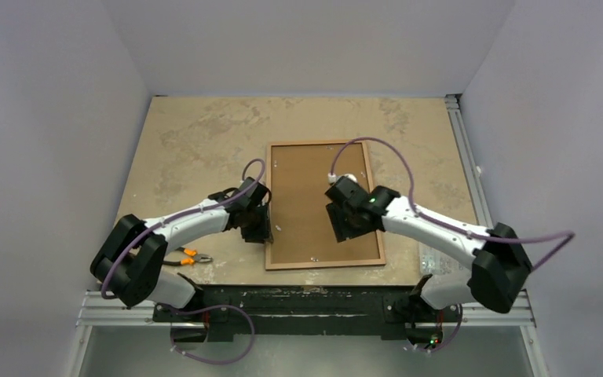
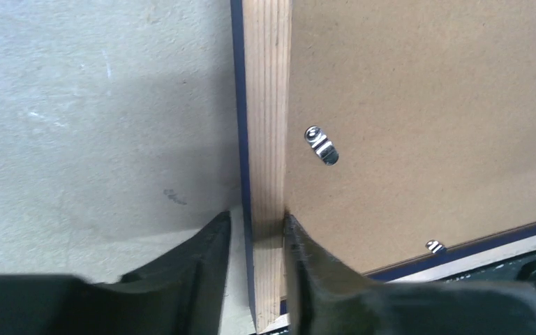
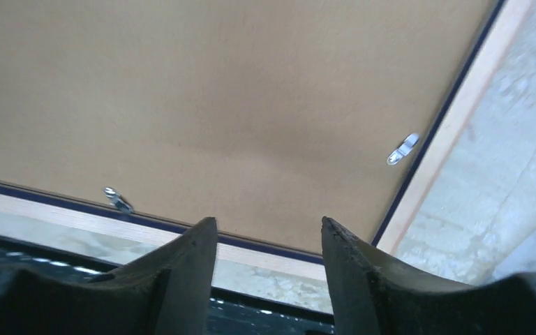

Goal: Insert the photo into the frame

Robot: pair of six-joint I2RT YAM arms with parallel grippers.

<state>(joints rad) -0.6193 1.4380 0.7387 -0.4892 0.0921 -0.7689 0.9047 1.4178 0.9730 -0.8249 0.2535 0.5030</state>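
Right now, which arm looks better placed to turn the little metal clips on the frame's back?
Probably the right. The right fingers are open and empty over the backing board, with a clip nearby. The left fingers straddle the frame at its side rail, seemingly steadying it.

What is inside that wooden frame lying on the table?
A plain brown backing board fills the frame, with small metal clips at its edges. Whatever lies under the board is covered and cannot be seen.
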